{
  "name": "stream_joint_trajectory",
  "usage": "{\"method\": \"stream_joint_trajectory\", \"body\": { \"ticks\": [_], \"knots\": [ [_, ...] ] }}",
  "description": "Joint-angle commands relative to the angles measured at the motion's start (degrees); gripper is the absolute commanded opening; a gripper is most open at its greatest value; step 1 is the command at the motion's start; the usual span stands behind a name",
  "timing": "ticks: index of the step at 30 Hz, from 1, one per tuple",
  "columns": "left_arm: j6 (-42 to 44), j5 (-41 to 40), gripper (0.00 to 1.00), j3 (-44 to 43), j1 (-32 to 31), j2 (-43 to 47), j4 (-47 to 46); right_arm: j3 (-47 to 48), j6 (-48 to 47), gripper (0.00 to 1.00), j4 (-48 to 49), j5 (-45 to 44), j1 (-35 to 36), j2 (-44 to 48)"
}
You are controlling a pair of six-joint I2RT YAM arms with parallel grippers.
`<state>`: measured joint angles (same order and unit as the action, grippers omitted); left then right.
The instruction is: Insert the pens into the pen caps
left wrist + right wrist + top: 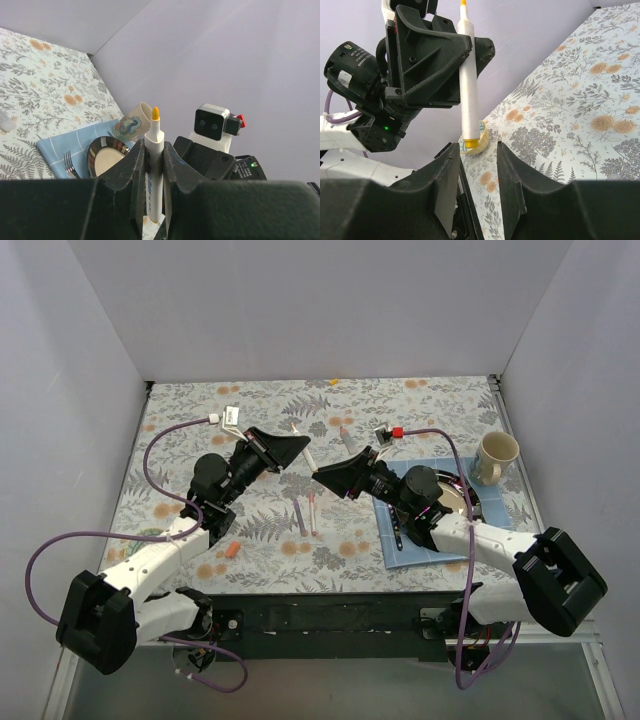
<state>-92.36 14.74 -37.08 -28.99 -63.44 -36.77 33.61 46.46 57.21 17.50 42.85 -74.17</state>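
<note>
The left fingers (pixel 127 167) pinch a white pen (pixel 154 150) upright, its orange tip rising clear above them in the left wrist view. Beyond the tip that camera also takes in a mug (pixel 131 122), a plate (pixel 105 159), a fork (pixel 70 164) and a blue cloth (pixel 52 147), with the right arm's camera housing (pixel 212 122) just right of the fingers. The right wrist view shows the other end. The pen's blunt, yellow-banded end hangs just above the gap between the right fingers (pixel 445 172), which stand spread and grip nothing. A yellowish piece (pixel 481 139) sits right behind that end, too unclear to name. Only the overhead view lays out the desk (pixel 450 400). There the two sets of fingers come nearly tip to tip over its middle, and the held pen shows only as a pale sliver between them. Two more pens (pixel 312 512) lie side by side just on the near side of the fingers. An orange cap (pixel 232 549) lies well apart, beside the left forearm.
</note>
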Motion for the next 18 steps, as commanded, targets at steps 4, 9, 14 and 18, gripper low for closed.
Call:
{"method": "stream_joint_trajectory", "body": {
  "ticks": [4,9,14,18],
  "knots": [
    [-0.54,-1.65,0.0,1.22,-0.1,0.95,-2.25,2.16,1.88,0.41,6.77,1.05,-0.13,-2.38],
    [-0.11,-1.56,0.0,1.92,-0.1,2.09,-1.72,1.64,2.67,0.4,8.26,1.49,-0.13,-2.73],
    [-0.1,-1.65,0.0,3.33,-0.1,2.88,-1.81,1.81,2.67,0.4,8.44,2.28,-0.05,-2.56],
    [-0.45,-1.65,0.0,4.03,-0.1,3.23,-2.51,2.25,2.85,0.38,8.44,2.98,-0.14,-2.82]
  ]
}}
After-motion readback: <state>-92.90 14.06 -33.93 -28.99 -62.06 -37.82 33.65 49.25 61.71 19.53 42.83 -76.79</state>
